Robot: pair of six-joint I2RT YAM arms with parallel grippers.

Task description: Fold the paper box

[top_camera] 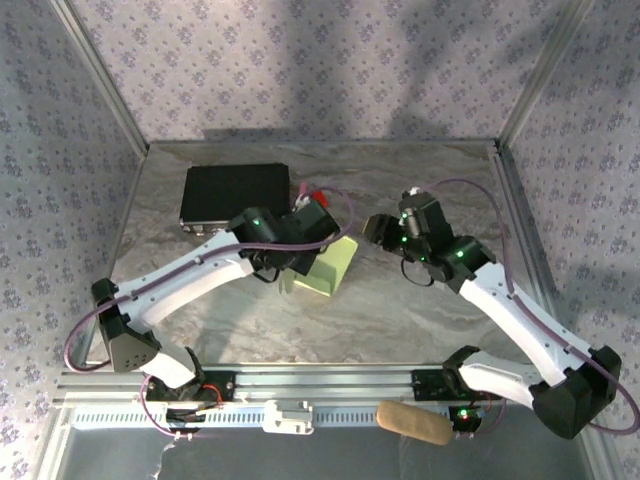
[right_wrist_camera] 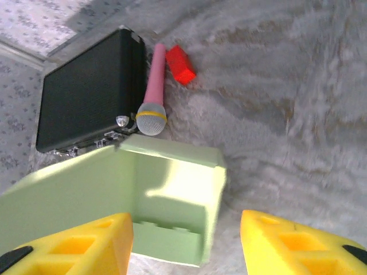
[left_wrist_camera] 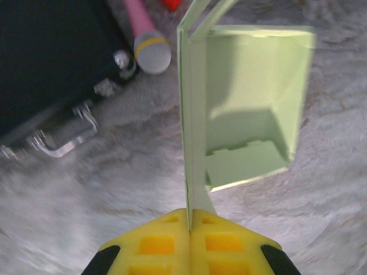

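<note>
Your left tool [left_wrist_camera: 190, 226] has its yellow pads [left_wrist_camera: 229, 246] pressed together on one thin wall of the paper box [left_wrist_camera: 252, 97], pinching it edge-on at the bottom centre of the left wrist view. That pinch keeps the wall upright, so the half-formed box stands open toward the right of that frame, with a short flap lying inside at its lower end. I judge the hold is there to anchor the card while the other arm works the creases.

Your right tool [right_wrist_camera: 184, 223] is spread, one finger low left and one low right in the right wrist view, gripping nothing. The box's open hollow and inner flap sit between and just beyond the fingers, which would suit a push or a fresh grasp on the free wall.

In the top view the box is held up above the bench [top_camera: 330, 330] at centre, between the two tools. Toward the upper left lie a black case [right_wrist_camera: 86, 97], a pink microphone [right_wrist_camera: 153, 86] and a red block [right_wrist_camera: 180, 64]. The microphone's head is just beside the box's upper edge, and the rest are out of the folding's way.
</note>
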